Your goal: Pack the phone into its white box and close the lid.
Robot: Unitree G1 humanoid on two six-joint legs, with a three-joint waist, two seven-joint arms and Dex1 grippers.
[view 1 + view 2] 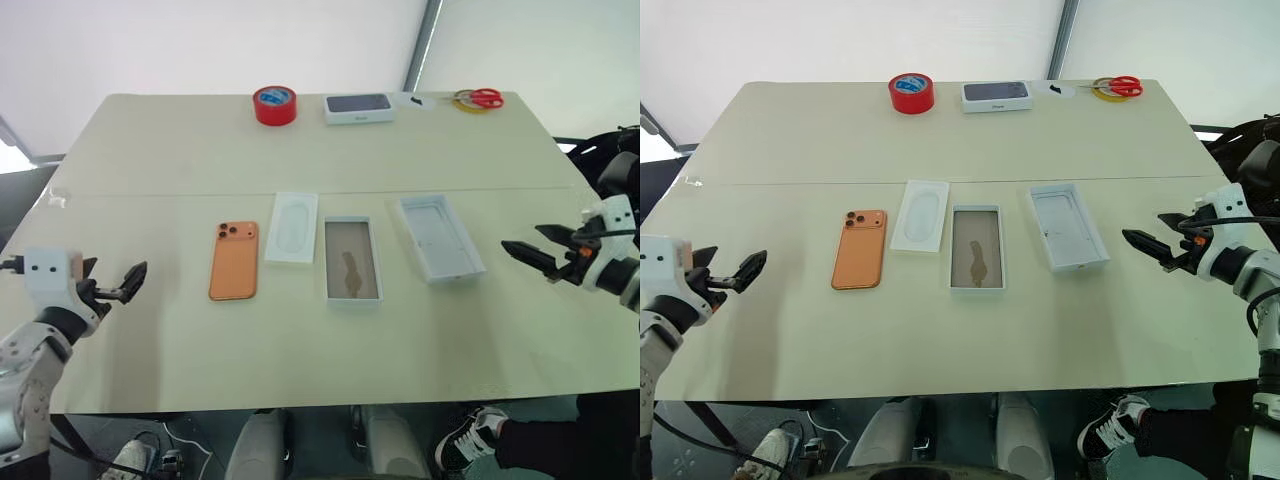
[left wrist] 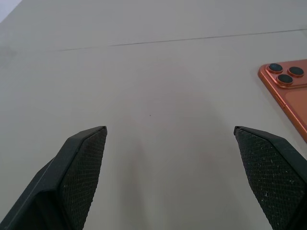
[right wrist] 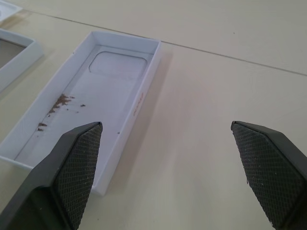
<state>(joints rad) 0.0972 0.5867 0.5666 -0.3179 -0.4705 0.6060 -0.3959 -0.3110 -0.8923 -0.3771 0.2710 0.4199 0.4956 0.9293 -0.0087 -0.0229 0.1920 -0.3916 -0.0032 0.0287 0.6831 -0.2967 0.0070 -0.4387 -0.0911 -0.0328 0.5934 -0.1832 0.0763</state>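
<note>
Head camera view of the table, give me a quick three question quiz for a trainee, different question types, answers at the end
1. True or false: the phone already lies in the white box.
2. Which lies nearest the right end effector? A) red tape roll B) the lid C) scissors
3. Fill in: the insert lies between the phone and the ___.

Key: 1 false, it lies on the table, camera side up. 2 B. 3 white box.
</note>
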